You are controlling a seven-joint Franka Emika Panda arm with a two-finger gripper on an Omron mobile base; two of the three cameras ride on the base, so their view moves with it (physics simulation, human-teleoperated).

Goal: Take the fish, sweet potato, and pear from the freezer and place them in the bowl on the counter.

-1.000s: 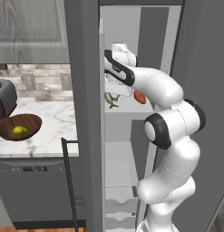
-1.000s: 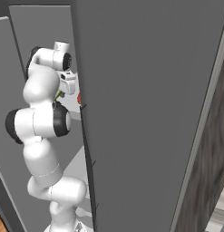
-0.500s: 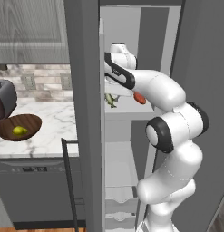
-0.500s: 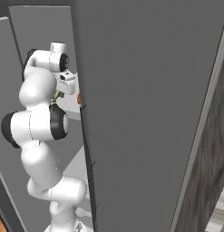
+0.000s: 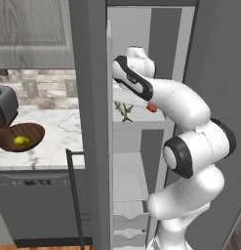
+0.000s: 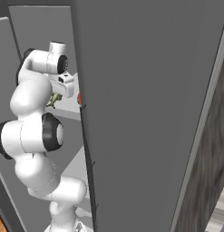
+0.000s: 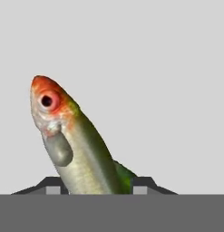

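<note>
**A:** ok so what's the layout? Start big.

**B:** The freezer (image 5: 88, 122) takes up most of it, dark grey, door swung open, white shelves inside. The white arm (image 5: 190, 146) reaches into it at the upper shelf. To the left is the counter (image 5: 53, 141), marble, with the bowl (image 5: 10, 141) near its left end, just beside a dark toaster (image 5: 4, 107).

**A:** anything in the bowl?

**B:** Yep, the pear (image 5: 21, 141) sits in it, a bit left of middle.

**A:** and the fish?

**B:** The fish (image 7: 75, 145) is right between the gripper (image 7: 97, 185) tips in the hand view, head with the reddish top pointing away from the hand. From the left base view its tail end hangs at the front edge of the upper shelf.

**A:** clamped on it?

**B:** Can't tell. The tips sit on either side of the body, but whether they press on it isn't visible.

**A:** sweet potato?

**B:** The sweet potato (image 5: 151, 107) peeks out orange-red on that same shelf, just right of the fish, mostly behind the arm.
</note>
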